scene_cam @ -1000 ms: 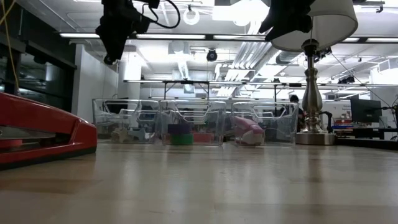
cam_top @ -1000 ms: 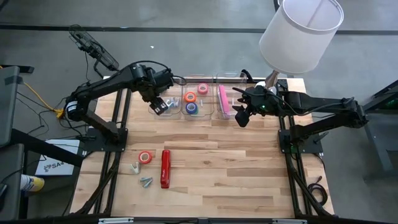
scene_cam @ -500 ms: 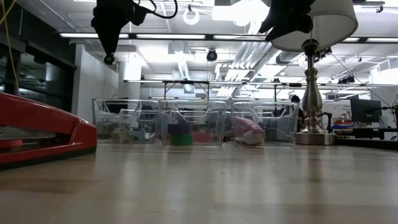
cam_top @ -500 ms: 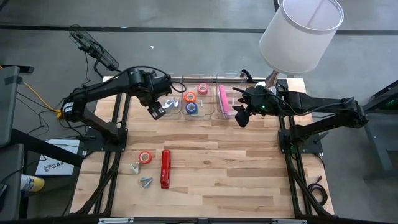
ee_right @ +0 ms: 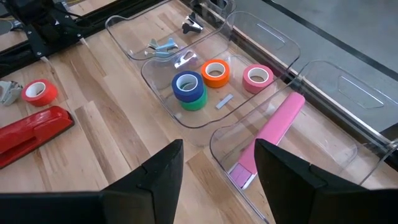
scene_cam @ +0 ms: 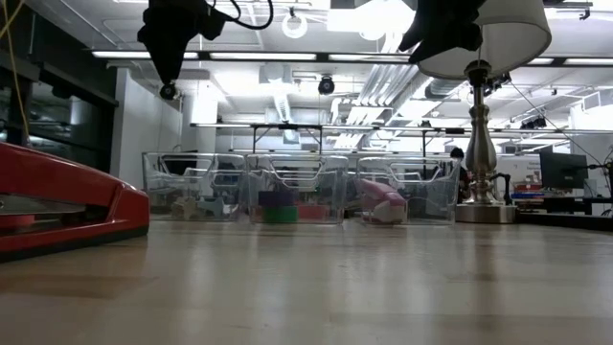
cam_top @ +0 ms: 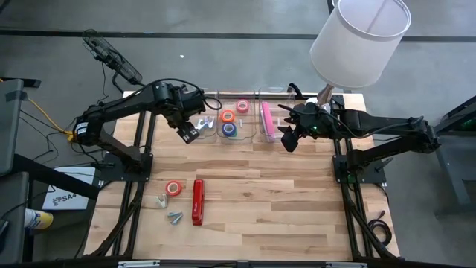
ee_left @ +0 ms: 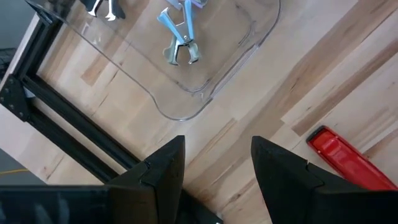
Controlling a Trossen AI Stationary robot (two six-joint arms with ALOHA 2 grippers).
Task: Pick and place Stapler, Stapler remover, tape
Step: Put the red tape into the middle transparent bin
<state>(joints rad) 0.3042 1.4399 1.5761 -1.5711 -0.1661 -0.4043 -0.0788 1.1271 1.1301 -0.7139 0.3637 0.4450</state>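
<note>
A red stapler (cam_top: 198, 201) lies flat on the table near its front left. Beside it are a red tape roll (cam_top: 174, 188) and two silvery staple removers (cam_top: 161, 199) (cam_top: 175, 217). At the back stand three clear bins. The left bin (cam_top: 201, 126) holds staple removers (ee_left: 180, 37). The middle one holds blue (ee_right: 186, 82), orange (ee_right: 214, 71) and pink (ee_right: 257, 75) tape rolls. The right one holds a pink stapler (ee_right: 273, 127). My left gripper (cam_top: 189, 134) hangs open, pointing down, above the left bin's near corner. My right gripper (cam_top: 286, 141) waits open above the right bin's near edge.
A table lamp with a white shade (cam_top: 361, 37) stands at the back right corner, over my right arm. Bare wooden table top (cam_top: 297, 201) stretches across the middle and the right front.
My left gripper has moved a little toward the table's front edge and slightly up, away from the middle of the left bin. It has stood still for the last half second and stays open. My right arm has kept still.
</note>
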